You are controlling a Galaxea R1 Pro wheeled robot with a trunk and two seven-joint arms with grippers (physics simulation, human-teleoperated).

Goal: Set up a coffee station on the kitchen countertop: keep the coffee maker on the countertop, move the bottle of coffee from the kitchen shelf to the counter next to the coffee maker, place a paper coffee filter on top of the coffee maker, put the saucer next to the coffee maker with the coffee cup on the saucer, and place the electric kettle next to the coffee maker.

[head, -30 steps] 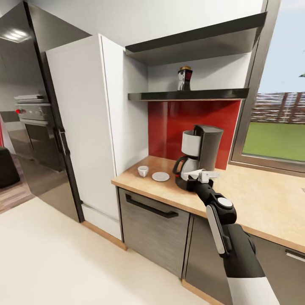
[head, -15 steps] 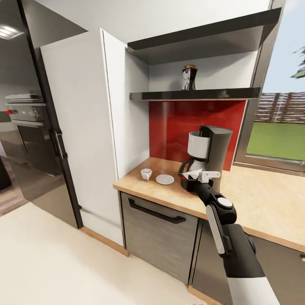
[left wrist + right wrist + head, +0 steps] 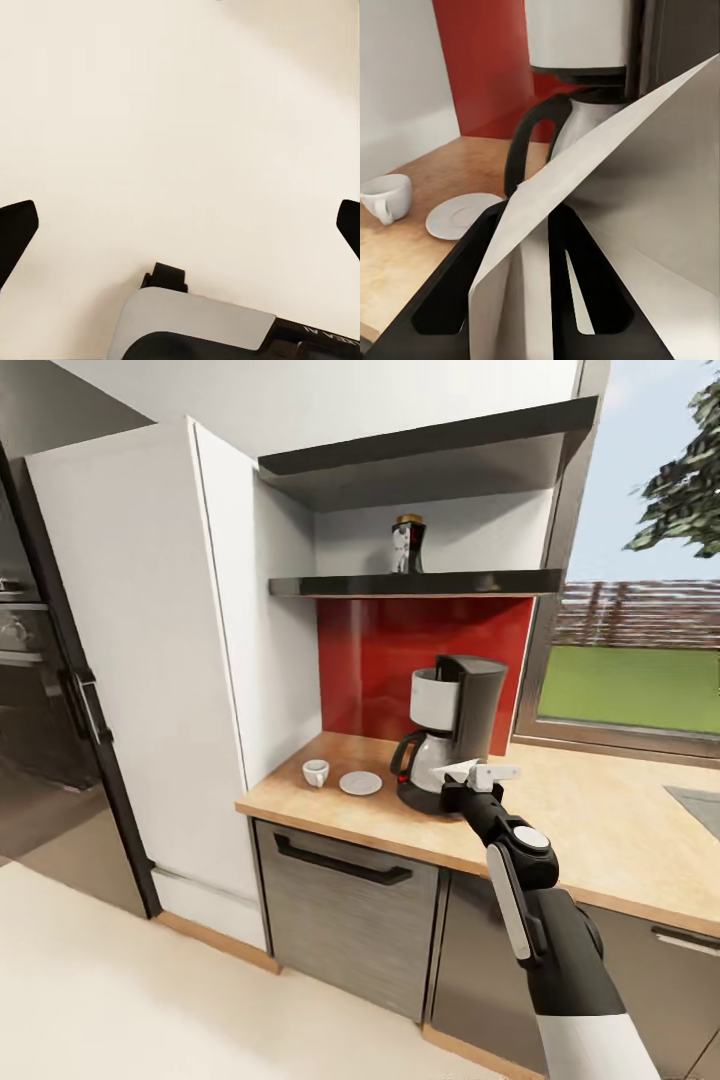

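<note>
Right end effector (image 3: 474, 776) clamps paper coffee filter (image 3: 458, 769), arm outstretched before coffee maker (image 3: 455, 725)

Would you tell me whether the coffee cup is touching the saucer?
Apart: the right wrist view shows bare countertop between the coffee cup and the saucer.

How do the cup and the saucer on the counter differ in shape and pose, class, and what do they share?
The cup is a small upright bowl with a side handle; the saucer is a flat round disc, wider than the cup. The cup stands nearer the white cabinet; the saucer lies between the cup and the coffee maker. The cup rests on the counter beside the saucer, not on it. Both are plain white.
</note>
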